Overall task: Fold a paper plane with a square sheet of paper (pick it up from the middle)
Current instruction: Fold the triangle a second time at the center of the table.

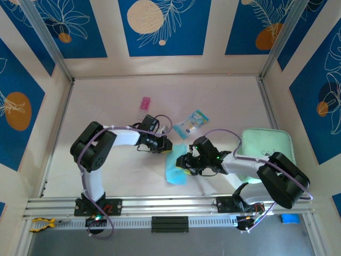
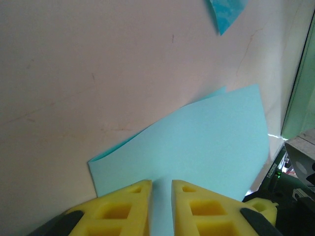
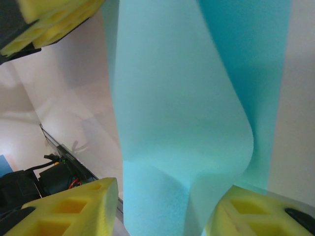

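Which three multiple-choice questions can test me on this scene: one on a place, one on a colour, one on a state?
1. Where does the printed packet lie, relative to the square sheet of paper?
A. Beyond it, farther from the robot
B. In front of it, nearer to the robot
C. Under it

2. What colour are the fingers of the left gripper?
A. Red
B. Yellow
C. White

3. How do the jaws of the right gripper stand?
A. Wide apart, with the sheet between them
B. Pressed together on nothing
C. Shut on the packet

Answers:
1 A: the top view shows the packet past the sheet.
2 B: the left wrist view shows yellow fingers.
3 A: the right wrist view shows the curved sheet running between two separated fingers.
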